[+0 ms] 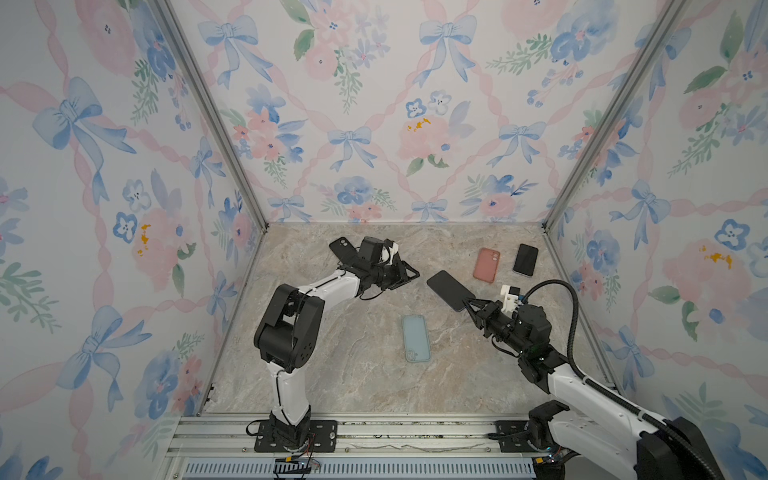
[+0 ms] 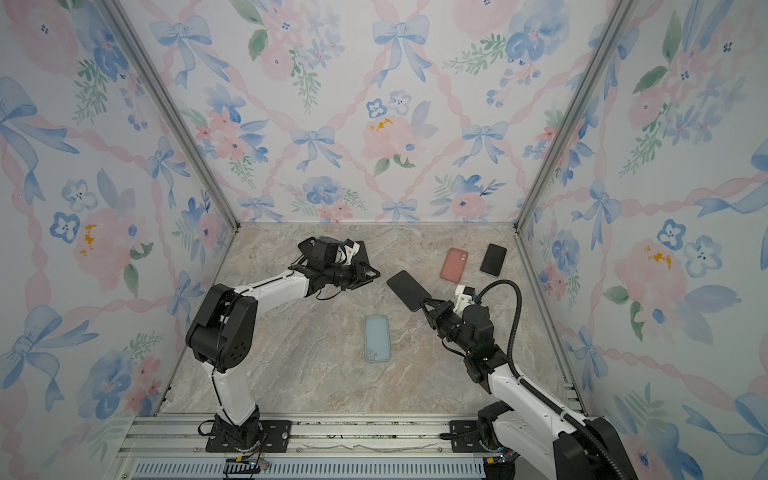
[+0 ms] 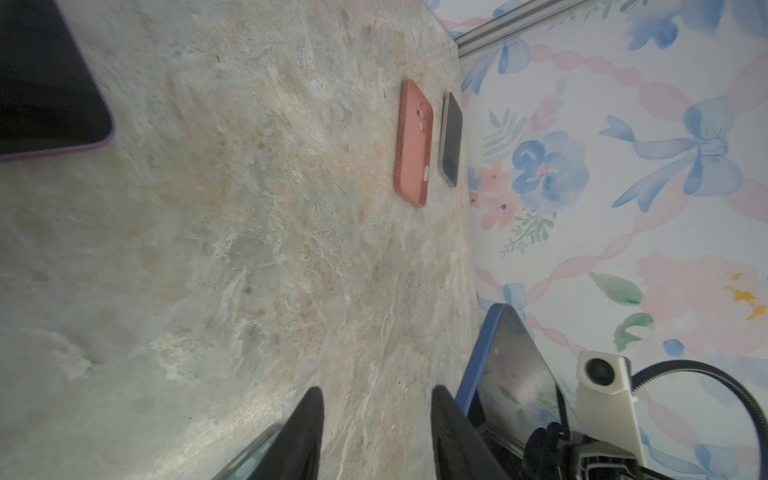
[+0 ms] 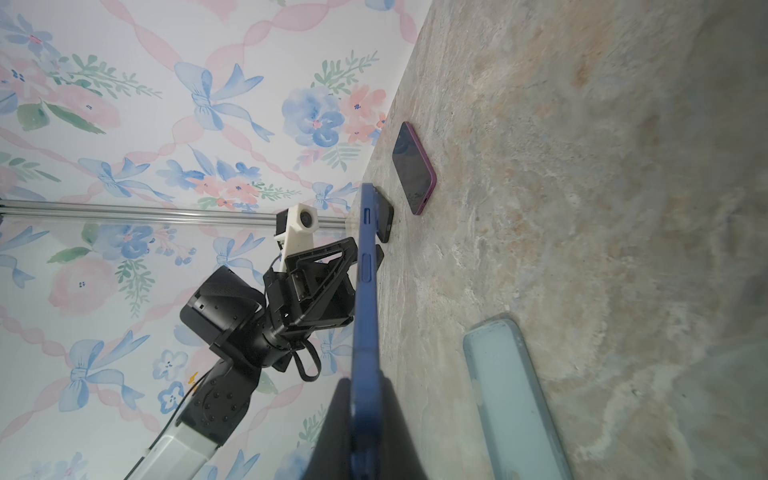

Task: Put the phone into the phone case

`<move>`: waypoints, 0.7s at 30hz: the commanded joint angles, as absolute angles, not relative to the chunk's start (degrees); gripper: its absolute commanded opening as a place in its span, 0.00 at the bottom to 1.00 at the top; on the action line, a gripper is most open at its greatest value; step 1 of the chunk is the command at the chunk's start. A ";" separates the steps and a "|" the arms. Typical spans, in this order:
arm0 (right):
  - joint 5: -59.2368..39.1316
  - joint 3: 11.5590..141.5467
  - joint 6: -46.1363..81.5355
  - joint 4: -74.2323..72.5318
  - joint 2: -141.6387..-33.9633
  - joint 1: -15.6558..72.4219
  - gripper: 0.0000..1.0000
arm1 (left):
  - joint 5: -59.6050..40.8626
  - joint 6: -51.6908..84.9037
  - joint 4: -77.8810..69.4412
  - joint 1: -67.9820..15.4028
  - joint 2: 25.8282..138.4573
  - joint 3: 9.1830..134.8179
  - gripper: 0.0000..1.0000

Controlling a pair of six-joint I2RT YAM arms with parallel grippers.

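Phone, dark blue with a black glass screen (image 1: 450, 289), is clamped at one end by the right tool (image 1: 469, 302) and held tilted above the marbled surface (image 1: 353, 374). The empty pale blue rounded phone case (image 1: 416, 338) lies flat, left of that tool and nearer the robot. Its long axis runs near-to-far, and the phone's axis is slanted to it. The left tool (image 1: 409, 277) is open and empty.

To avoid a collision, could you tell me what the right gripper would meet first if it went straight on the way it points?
Probably the left gripper, open just beyond the blue-edged phone that the right gripper holds; heights unclear.
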State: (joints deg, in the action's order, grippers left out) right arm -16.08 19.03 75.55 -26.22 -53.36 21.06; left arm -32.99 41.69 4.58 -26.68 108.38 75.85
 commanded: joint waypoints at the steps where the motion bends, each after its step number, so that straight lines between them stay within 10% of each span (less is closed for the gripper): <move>1: -18.12 21.21 70.25 -16.86 -50.87 19.74 0.06 | -22.32 21.27 28.97 -29.20 109.14 81.75 0.49; 21: -22.89 23.92 55.57 4.39 -42.19 17.07 0.06 | -14.08 25.31 37.70 -36.82 105.52 75.91 0.62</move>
